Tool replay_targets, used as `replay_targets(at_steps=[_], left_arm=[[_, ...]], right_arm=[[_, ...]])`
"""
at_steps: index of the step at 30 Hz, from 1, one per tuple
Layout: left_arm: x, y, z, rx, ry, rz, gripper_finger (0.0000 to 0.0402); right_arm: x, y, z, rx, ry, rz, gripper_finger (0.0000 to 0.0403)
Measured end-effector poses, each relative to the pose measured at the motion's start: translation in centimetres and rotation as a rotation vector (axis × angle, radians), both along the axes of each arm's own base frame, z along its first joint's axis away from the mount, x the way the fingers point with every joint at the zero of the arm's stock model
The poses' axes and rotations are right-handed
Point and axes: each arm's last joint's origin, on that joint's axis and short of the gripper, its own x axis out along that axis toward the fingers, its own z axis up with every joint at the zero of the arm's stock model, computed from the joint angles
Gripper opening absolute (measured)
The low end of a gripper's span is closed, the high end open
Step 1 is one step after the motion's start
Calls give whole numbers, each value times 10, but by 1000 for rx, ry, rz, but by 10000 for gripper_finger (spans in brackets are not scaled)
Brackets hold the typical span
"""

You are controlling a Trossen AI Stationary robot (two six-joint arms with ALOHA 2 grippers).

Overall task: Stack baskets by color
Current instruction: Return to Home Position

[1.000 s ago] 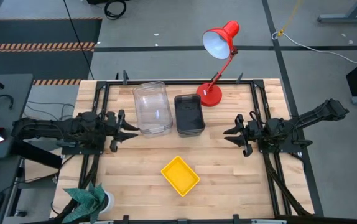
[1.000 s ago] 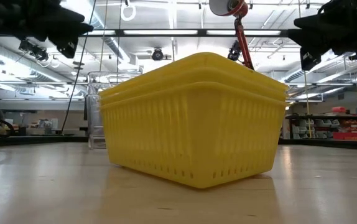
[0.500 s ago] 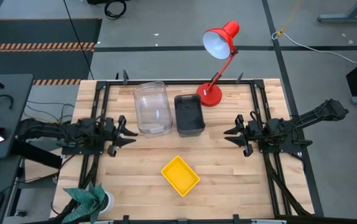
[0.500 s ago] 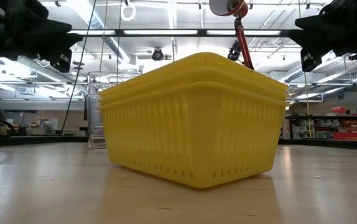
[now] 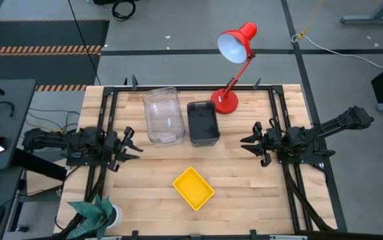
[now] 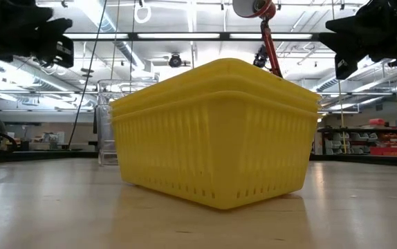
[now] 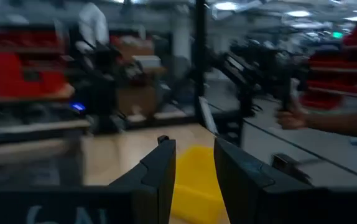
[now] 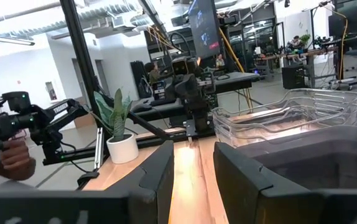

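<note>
A stack of yellow baskets (image 5: 193,188) rests on its base near the table's front middle and fills the low view (image 6: 216,131). A stack of clear baskets (image 5: 163,116) and a stack of dark grey baskets (image 5: 203,123) stand side by side toward the far edge. My left gripper (image 5: 134,145) hovers open at the table's left. It points toward the right edge, and the yellow stack (image 7: 194,183) shows past its fingers. My right gripper (image 5: 247,143) hovers open at the table's right and points left. The clear stack (image 8: 290,115) and grey stack (image 8: 315,155) lie just ahead of it.
A red desk lamp (image 5: 235,60) stands on the table's far edge, right of the grey stack. A potted plant (image 5: 95,212) sits at the near left corner. A dark metal frame (image 5: 105,113) runs along the table's sides. Bare wood lies between the stacks and both grippers.
My left gripper has drawn back toward the table's left edge, away from the clear stack. It has sunk a little and tipped upward. Its fingers stay apart. The right arm and all baskets have kept still.
</note>
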Motion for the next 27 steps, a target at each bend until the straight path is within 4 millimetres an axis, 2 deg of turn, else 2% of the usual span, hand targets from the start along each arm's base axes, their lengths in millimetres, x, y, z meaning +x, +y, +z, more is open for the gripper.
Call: replay_targets(at_steps=[8,15,27], left_arm=[[-2,-5,-4,-21,57,-189,116],[-2,-5,-4,-188,129,-212,116],[-2,-5,-4,-202,134,-213,117]], right_arm=[[0,0,0,1,0,0,119],[0,0,0,1,0,1,119],[0,0,0,1,0,1,119]])
